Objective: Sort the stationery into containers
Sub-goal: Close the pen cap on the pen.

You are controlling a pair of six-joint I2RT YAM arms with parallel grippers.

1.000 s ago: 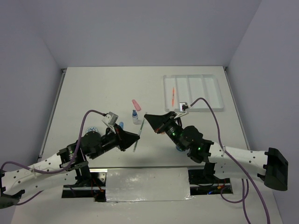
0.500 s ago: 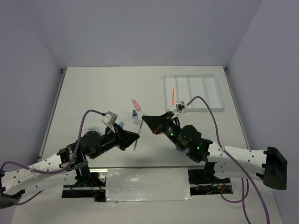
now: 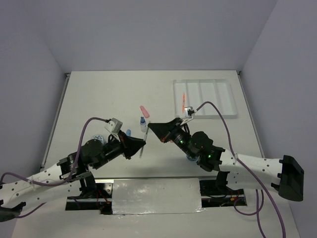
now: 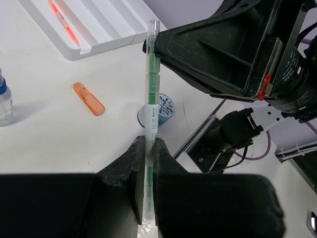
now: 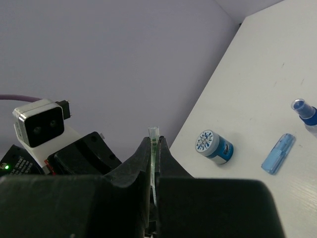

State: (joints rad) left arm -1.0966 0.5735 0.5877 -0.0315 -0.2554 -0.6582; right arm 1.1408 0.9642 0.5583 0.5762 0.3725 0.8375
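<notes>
A thin whitish pen with a green core [image 4: 151,84] is held in the air between both grippers. My left gripper [image 4: 148,145] is shut on its lower part, also seen from above [image 3: 143,144]. My right gripper [image 5: 154,142] is closed around the pen's top end [image 5: 155,132], and from above its tips [image 3: 150,126] are a short way from the left gripper's. The white four-compartment tray [image 3: 218,97] lies far right with an orange pen [image 3: 184,101] in its left compartment. A pink capsule [image 3: 144,110], a blue-capped bottle [image 3: 143,124] and a blue capsule [image 3: 128,132] lie mid-table.
One blue roll [image 5: 214,146] stands upright beside the left arm. Another blue roll [image 4: 159,107] stands behind the pen, under the right arm [image 3: 190,157]. An orange capsule [image 4: 89,99] lies on the table. The table's front edge has an open slot [image 3: 156,196].
My right gripper has moved slightly left, still closed on the pen's top end. My left arm has shifted slightly left with the pen still in its grip.
</notes>
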